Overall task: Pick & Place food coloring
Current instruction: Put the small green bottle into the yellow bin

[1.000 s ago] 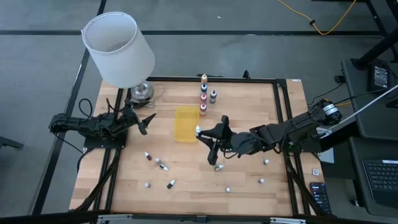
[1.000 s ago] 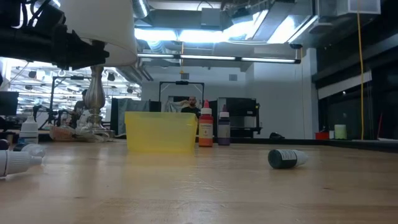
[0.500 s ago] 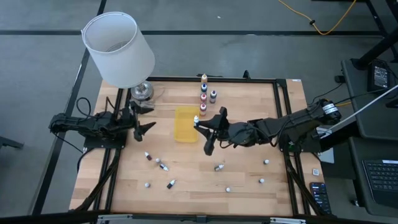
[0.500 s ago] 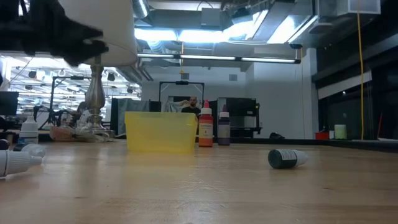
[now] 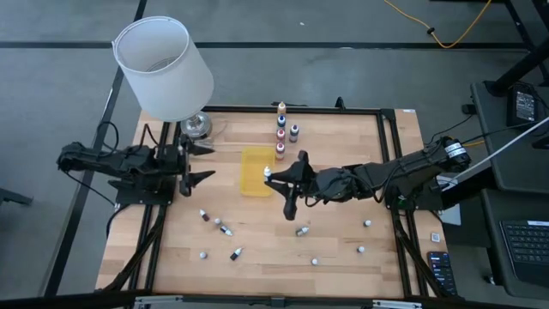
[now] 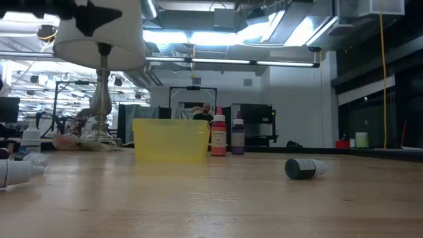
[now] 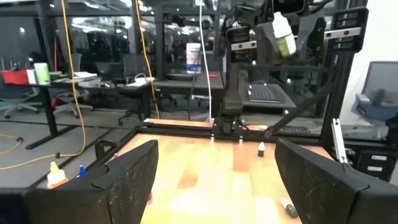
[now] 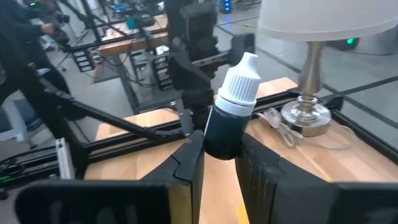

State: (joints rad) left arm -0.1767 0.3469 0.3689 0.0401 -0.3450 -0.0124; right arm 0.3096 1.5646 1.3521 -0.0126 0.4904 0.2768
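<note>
Overhead, the lamp [image 5: 165,69] shade hides part of the bench [image 5: 343,163]. The yellow tray [image 5: 255,170] sits mid-bench; the right gripper [image 5: 276,183], just beside it, clamps a dark food coloring bottle [image 8: 231,116]. The left gripper [image 5: 199,163] hangs open near the lamp base. Loose bottles [image 5: 220,227] lie scattered, colours unreadable.

The whole counter [image 5: 266,223] is seen from straight above in the high view, with both arms included. The low view is set at counter height and faces level across the wood into the room; the yellow tray [image 6: 171,139] and the lamp [image 6: 100,99] are shared with the high view. From the left wrist, the opposite arm is faced across the counter. The right wrist view is held close behind its own tool [image 8: 219,155], toward the lamp.
</note>
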